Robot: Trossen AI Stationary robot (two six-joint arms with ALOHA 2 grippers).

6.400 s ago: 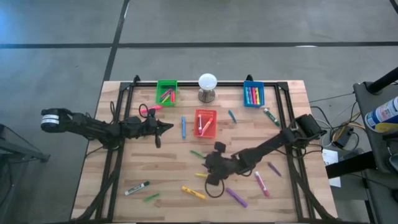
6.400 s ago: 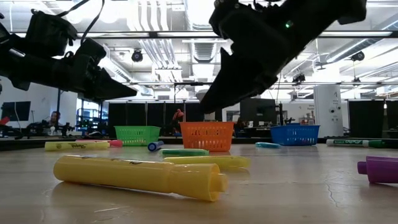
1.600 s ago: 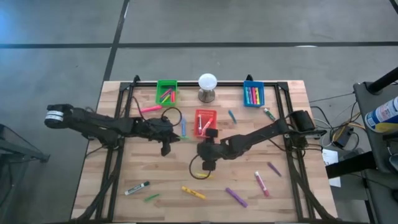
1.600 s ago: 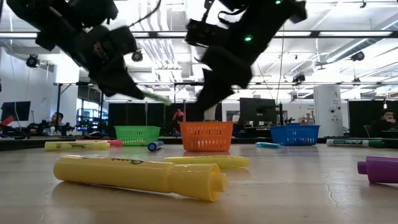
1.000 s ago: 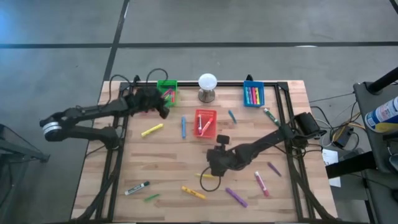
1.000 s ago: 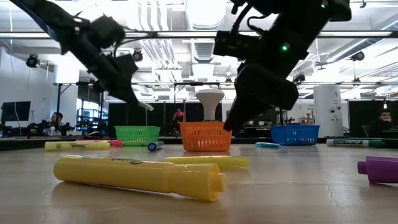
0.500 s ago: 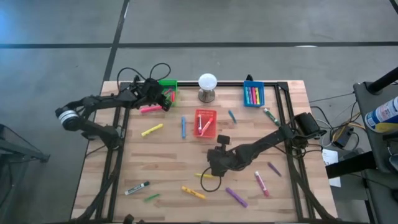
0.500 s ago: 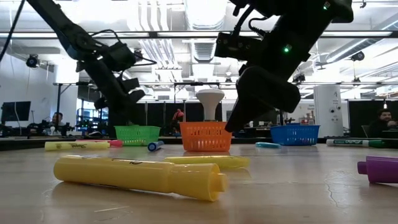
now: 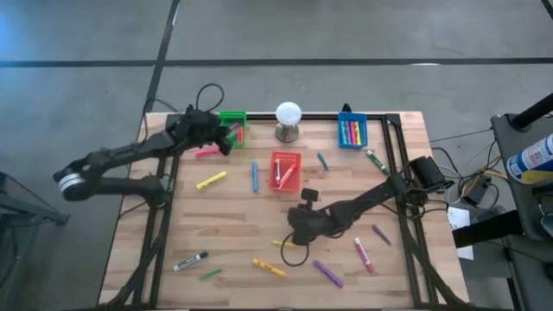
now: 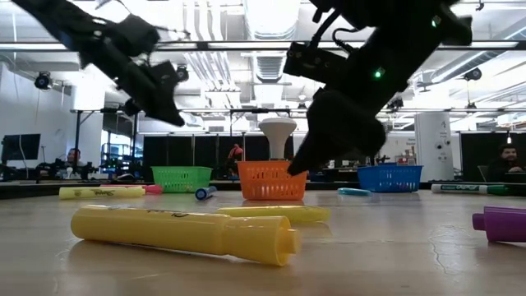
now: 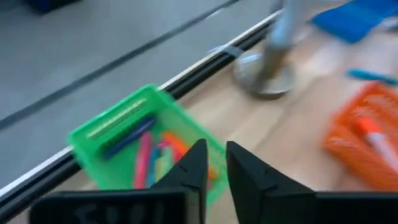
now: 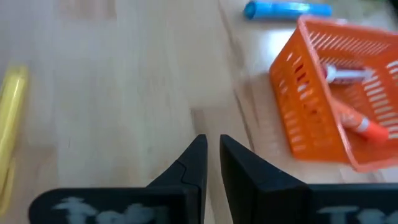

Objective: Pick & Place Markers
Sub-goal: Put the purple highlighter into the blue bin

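The wooden table (image 9: 233,216) holds scattered markers (image 9: 211,180) around the red bin (image 9: 284,170). Beside the green bin (image 9: 232,126), the left gripper (image 9: 226,142) hovers, fingers narrow, empty. Nearer than the red bin, the right gripper (image 9: 300,226) (fingers nearly together) grips nothing

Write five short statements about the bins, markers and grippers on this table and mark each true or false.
1. The green bin holds markers. True.
2. The red bin is empty. False: markers lie in it.
3. The left gripper is beside the green bin. True.
4. The right gripper holds a yellow marker. False: nothing sits between its fingers.
5. The white ball stands between the green bin and the blue bin. True.
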